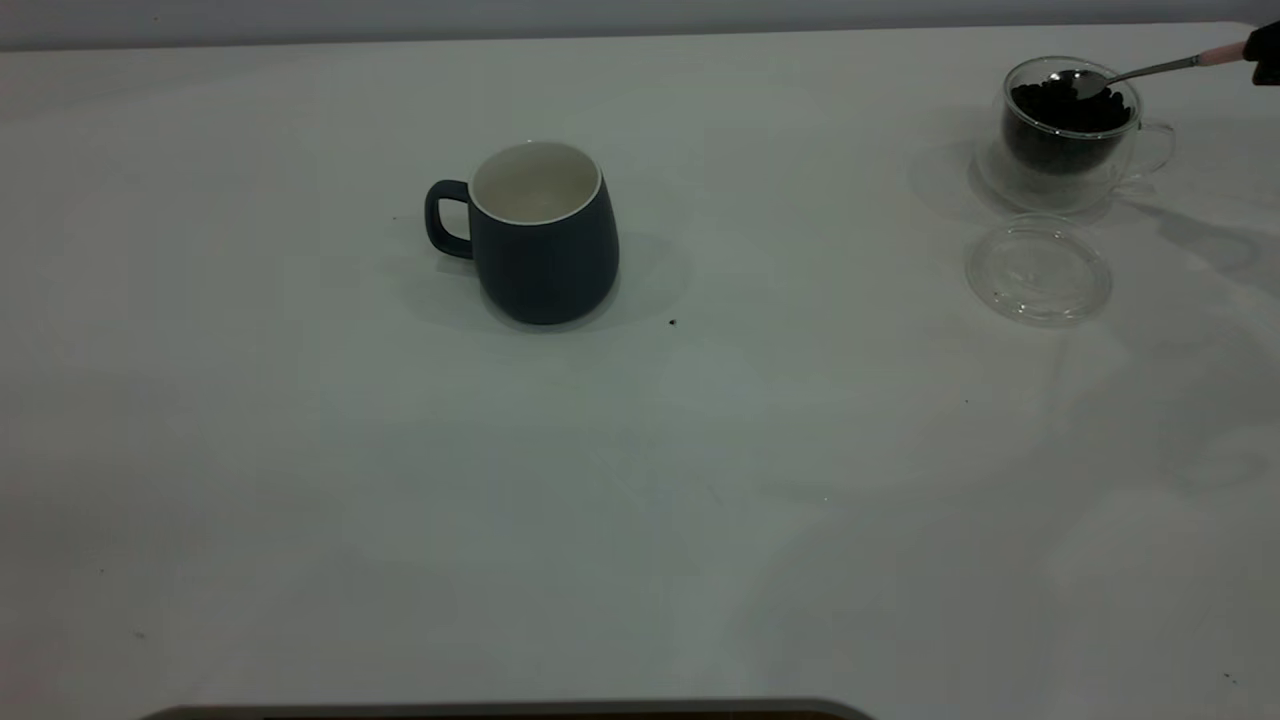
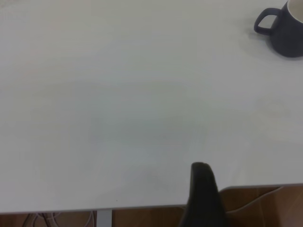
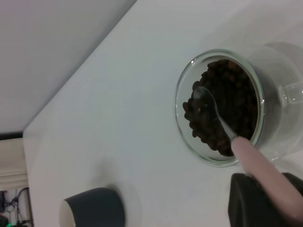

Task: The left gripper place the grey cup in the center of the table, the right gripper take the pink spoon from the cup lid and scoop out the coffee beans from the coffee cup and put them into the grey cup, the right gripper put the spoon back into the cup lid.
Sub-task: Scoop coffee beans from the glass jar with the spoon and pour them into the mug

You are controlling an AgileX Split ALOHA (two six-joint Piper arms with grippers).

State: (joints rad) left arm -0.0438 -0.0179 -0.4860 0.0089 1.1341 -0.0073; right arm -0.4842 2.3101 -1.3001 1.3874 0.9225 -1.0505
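Note:
The grey cup (image 1: 545, 235) stands upright and empty near the middle of the table (image 1: 640, 500), handle to the left; it also shows in the left wrist view (image 2: 286, 30) and the right wrist view (image 3: 92, 208). The coffee cup (image 1: 1070, 135) stands at the far right, full of coffee beans (image 1: 1070, 105). My right gripper (image 1: 1265, 50) is shut on the pink spoon (image 1: 1150, 70) by its pink handle (image 3: 260, 175). The spoon's bowl (image 3: 203, 101) lies on the beans (image 3: 232, 104) inside the coffee cup (image 3: 274, 75). The cup lid (image 1: 1038, 270) lies empty in front of it. My left gripper (image 2: 203, 198) is parked over the table's edge, away from the cup.
A small dark speck (image 1: 671, 322) lies on the table just right of the grey cup. The table's near edge (image 1: 500, 710) runs along the bottom of the exterior view. Brown floor (image 2: 265, 208) shows past the table's edge in the left wrist view.

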